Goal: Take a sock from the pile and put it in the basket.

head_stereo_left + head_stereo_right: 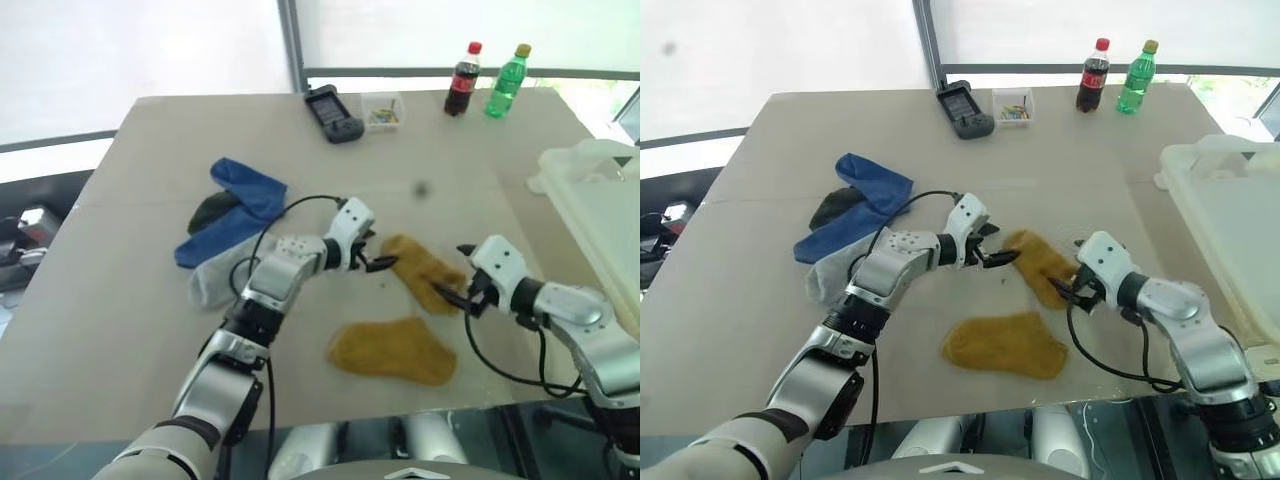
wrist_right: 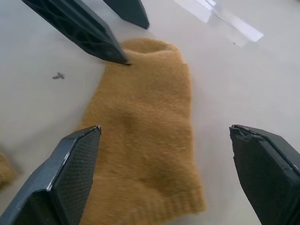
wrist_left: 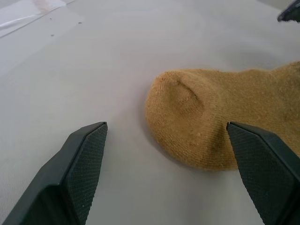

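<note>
Both sets of fingers stand spread wide, gripping nothing. Left gripper (image 1: 383,262) sits at the toe of a mustard sock (image 1: 424,270); right gripper (image 1: 452,275) straddles its cuff end. The sock lies flat on the worktop (image 1: 120,330), apart from the pile (image 1: 228,228), and the basket (image 1: 600,215) is off to the right.

Risks: two grippers closing on one sock could collide or tug against each other. Flat fabric may slip out from a shallow pinch. The second mustard sock (image 1: 393,350) lies near and could be snagged.

No lettering can be read anywhere, not even on the cola bottle's (image 1: 462,78) label.
</note>
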